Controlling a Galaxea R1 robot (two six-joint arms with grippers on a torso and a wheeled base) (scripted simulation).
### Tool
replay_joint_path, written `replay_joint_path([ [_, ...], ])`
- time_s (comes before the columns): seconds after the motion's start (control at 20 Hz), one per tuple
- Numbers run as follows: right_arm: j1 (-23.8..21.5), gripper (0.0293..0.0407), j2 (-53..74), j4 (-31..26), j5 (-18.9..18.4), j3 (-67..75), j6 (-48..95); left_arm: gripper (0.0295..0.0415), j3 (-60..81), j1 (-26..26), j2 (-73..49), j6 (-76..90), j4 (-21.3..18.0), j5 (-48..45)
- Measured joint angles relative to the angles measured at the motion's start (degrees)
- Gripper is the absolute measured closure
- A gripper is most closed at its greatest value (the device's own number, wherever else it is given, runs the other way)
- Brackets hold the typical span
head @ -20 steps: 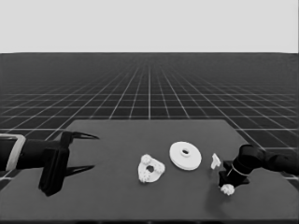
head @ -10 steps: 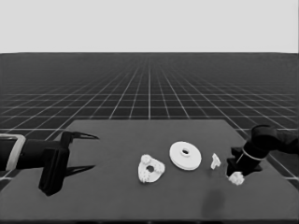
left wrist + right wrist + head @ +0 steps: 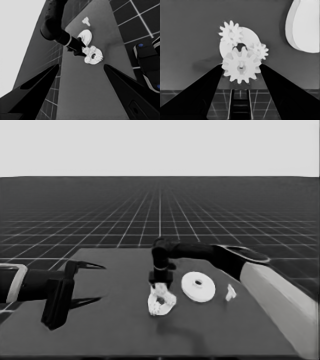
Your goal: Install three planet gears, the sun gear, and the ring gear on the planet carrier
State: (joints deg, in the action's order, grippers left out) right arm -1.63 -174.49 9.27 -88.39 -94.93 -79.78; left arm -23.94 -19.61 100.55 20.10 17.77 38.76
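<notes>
The planet carrier, the smaller round part (image 3: 169,303) (image 3: 248,35) (image 3: 99,52), lies at the table's middle with three small gears (image 3: 231,33) (image 3: 259,50) on it. My right gripper (image 3: 161,281) (image 3: 241,65) hangs just above it, shut on a fourth small toothed gear (image 3: 241,70) held over the part's near rim. The ring gear, the larger round part (image 3: 198,286) (image 3: 305,25) (image 3: 85,37), lies flat just to the right of the smaller one. My left gripper (image 3: 90,283) (image 3: 81,65) waits open over the table's left end with nothing between its fingers.
A thin white piece (image 3: 230,292) (image 3: 86,21) lies on the table to the right of the larger round part. The right arm's pale grey part (image 3: 280,295) crosses the table's right side. Dark machinery with blue lights (image 3: 147,62) shows past the table's edge.
The right arm has swung from the table's right end to the middle, carrying a gear, and now hangs over the smaller round part. The left arm has not moved.
</notes>
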Motion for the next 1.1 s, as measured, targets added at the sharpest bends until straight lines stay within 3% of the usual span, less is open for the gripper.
replay_joint_path([
  [0.1,4.67,0.039,-0.83,4.51,1.21,-2.77,1.72,0.0326,0.0,0.0,0.0,0.0,0.0,0.0],
  [0.2,6.33,0.039,-1.22,5.98,1.8,-4.13,2.54,0.0326,0.0,0.0,0.0,0.0,0.0,0.0],
  [1.1,7.45,0.0391,-1.41,6.71,2.13,-4.86,-3.38,0.0326,0.0,0.0,0.0,0.0,0.0,0.0],
])
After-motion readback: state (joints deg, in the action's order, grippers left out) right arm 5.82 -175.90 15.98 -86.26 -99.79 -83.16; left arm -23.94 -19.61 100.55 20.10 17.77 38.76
